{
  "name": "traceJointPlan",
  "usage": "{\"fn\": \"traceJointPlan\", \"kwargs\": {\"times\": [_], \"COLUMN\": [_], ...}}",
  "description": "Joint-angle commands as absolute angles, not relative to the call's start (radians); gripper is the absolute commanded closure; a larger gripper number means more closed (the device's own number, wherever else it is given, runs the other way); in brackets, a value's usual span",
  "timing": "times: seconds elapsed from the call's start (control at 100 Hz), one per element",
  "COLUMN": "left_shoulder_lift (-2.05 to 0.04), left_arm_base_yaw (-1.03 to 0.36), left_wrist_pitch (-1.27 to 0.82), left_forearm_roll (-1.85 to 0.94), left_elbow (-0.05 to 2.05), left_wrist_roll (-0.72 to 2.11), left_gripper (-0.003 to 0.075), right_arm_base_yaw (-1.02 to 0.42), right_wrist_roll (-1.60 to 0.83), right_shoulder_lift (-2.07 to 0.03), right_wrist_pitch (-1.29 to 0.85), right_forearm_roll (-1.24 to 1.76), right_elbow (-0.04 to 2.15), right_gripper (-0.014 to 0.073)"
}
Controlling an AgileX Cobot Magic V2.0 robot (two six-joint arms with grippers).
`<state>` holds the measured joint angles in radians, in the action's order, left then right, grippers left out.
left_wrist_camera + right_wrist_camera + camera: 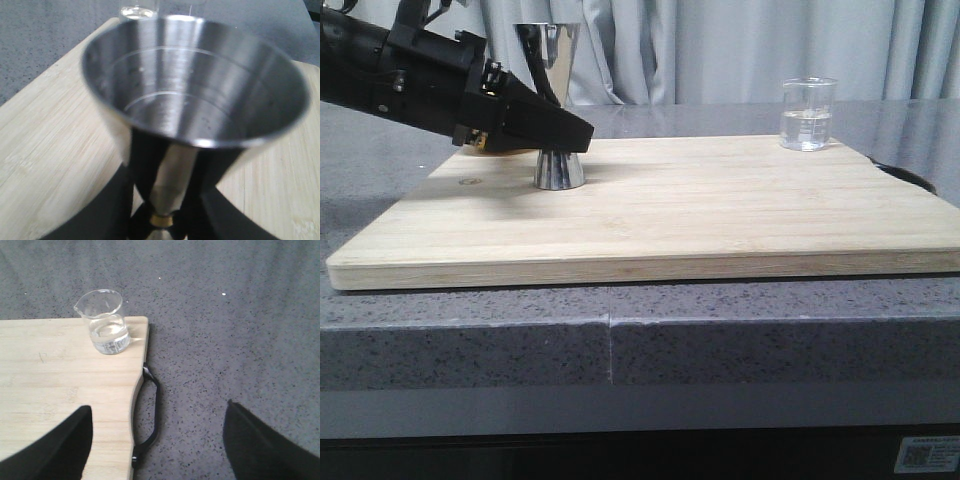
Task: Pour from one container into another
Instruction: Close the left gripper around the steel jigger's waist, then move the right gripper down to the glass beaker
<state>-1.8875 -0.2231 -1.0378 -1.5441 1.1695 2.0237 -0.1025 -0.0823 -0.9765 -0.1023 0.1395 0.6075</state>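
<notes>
The steel jigger (558,168) stands upright on the left part of the wooden board (720,210), base on the wood. My left gripper (570,135) reaches in from the left and is closing on its narrow gold waist. In the left wrist view the jigger (195,90) shows an empty upper cup, with black fingers (142,170) closing in on both sides of the stem. The glass beaker (807,115) holds some clear liquid and stands at the board's far right corner. My right gripper (157,410) is open, hanging short of the beaker (104,325), and holds nothing.
The board (50,380) lies on a grey speckled counter (240,315). A black handle loop (150,415) sticks out from the board's right edge. Grey curtains (720,45) hang behind the counter.
</notes>
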Motion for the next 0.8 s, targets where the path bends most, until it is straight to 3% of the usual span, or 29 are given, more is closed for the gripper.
{"fn": "traceJointPlan", "kwargs": {"times": [0.0,0.41,0.79], "left_shoulder_lift": [-1.844,-1.844,-1.842], "left_arm_base_yaw": [-0.230,-0.230,-0.230], "left_wrist_pitch": [-1.078,-1.133,-1.165], "left_forearm_roll": [-1.607,-1.609,-1.618], "left_elbow": [1.196,1.196,1.196], "left_wrist_roll": [2.027,2.027,2.027], "left_gripper": [0.0654,0.0689,0.0731], "right_arm_base_yaw": [-0.101,-0.101,-0.101], "right_wrist_roll": [-0.088,-0.088,-0.088], "right_shoulder_lift": [-0.968,-0.977,-1.207], "right_wrist_pitch": [-0.022,0.055,0.197], "right_forearm_roll": [0.138,0.061,0.030], "right_elbow": [0.642,0.638,0.638], "right_gripper": [0.0099,0.0099,0.0099]}}
